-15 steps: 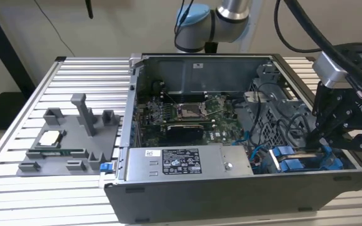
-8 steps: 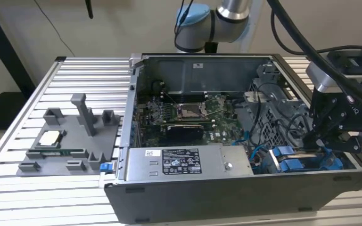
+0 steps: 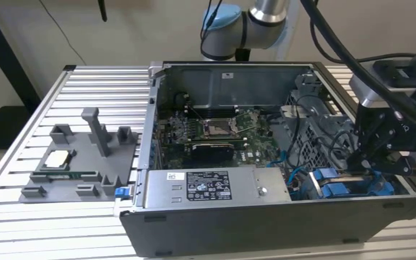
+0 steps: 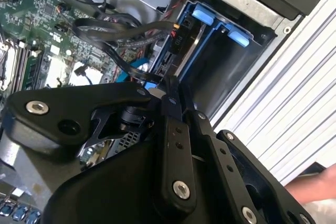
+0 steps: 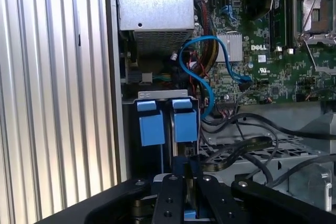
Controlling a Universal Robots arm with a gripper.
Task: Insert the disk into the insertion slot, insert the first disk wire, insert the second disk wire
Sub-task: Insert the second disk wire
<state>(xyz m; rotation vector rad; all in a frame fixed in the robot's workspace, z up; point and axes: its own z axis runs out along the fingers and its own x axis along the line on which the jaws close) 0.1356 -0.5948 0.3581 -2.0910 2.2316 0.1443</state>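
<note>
Blue plastic marks the disk where it sits low in the corner bay of the open computer case, at the exterior view's right, just beside the silver power-supply box. In the first wrist view the disk shows as two blue carrier tabs standing side by side in the drive bay, next to the case wall and the ribbed metal surface. In the second wrist view the blue carrier tabs line the rim of the dark bay.

The black claw hangs over that bay, reaching down into the case right above the disk. In both wrist views its two fingers lie close together, and a dark flat cable end seems pinched between them in the second wrist view; I cannot tell for certain whether they clamp it or merely touch.

A blue cable loops from the motherboard down towards the bay, and black cables drape across the drive cage near the claw. On the surface at the exterior view's left, well apart from the case, rests a grey fixture tray holding small parts. A hand shows at the edge of the second wrist view, beside the ribbed surface.
</note>
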